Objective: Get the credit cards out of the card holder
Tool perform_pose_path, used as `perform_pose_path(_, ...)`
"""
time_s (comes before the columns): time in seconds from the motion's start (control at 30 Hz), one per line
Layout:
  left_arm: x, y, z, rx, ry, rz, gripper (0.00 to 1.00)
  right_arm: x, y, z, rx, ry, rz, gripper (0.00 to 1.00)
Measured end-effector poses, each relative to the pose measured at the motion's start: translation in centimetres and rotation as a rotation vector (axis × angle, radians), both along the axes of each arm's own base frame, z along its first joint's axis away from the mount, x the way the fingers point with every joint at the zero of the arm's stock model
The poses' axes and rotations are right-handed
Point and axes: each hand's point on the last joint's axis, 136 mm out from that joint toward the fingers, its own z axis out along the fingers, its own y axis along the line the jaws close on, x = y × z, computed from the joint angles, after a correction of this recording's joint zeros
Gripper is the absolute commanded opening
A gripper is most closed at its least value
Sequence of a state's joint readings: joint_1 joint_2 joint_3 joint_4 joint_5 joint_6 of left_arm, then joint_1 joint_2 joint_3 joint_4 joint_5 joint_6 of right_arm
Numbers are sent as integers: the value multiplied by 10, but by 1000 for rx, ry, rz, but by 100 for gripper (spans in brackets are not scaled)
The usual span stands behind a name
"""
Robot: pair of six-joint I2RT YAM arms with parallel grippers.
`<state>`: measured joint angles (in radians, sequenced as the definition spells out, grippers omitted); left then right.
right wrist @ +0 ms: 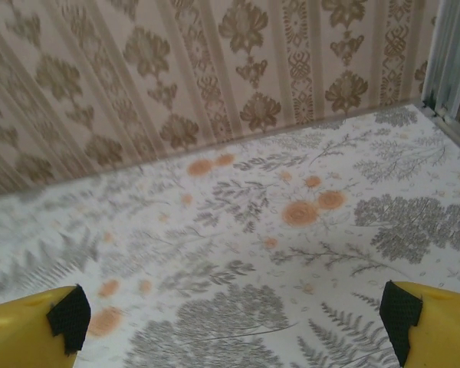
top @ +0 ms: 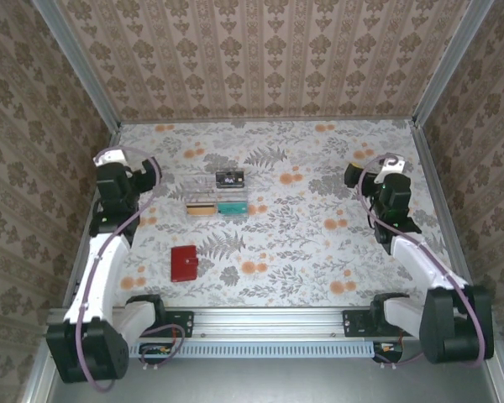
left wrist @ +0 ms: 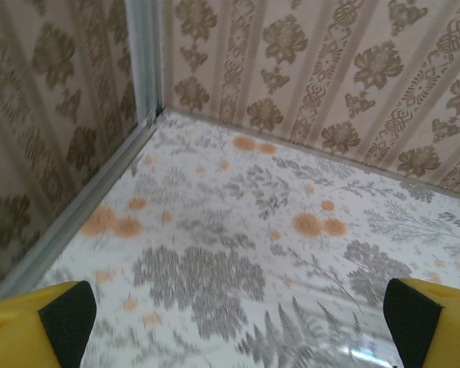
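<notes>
The card holder [top: 185,263], a flat red wallet, lies folded shut on the floral table, left of centre and near the front. A black credit card [top: 229,178] with pale print lies in a clear tray further back. My left gripper [top: 146,174] hangs above the table's left side, well behind the wallet, open and empty. Its yellow fingers [left wrist: 67,316] stand wide apart over bare tabletop. My right gripper [top: 355,176] is far off at the right, also open, with its fingers [right wrist: 402,320] spread over the cloth.
The clear plastic tray [top: 203,183] sits at mid-table and also holds a tan piece [top: 200,209] and a teal piece [top: 231,207]. Patterned walls enclose the table on three sides, with metal posts in the back corners [left wrist: 144,54]. An aluminium rail [top: 269,319] runs along the front.
</notes>
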<state>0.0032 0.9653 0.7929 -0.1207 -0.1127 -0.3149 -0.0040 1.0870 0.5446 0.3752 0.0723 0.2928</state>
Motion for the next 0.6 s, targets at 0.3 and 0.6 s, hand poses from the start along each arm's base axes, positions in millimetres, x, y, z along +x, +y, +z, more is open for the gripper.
perform_pose_path(0.3,-87,-23,-107,-320,362,74,100,-22,18,3,252,136,19,100)
perform_pose_path(0.6,-148,-52,-197,-441,665,99,95,-65,82,-15,272,306,207,100)
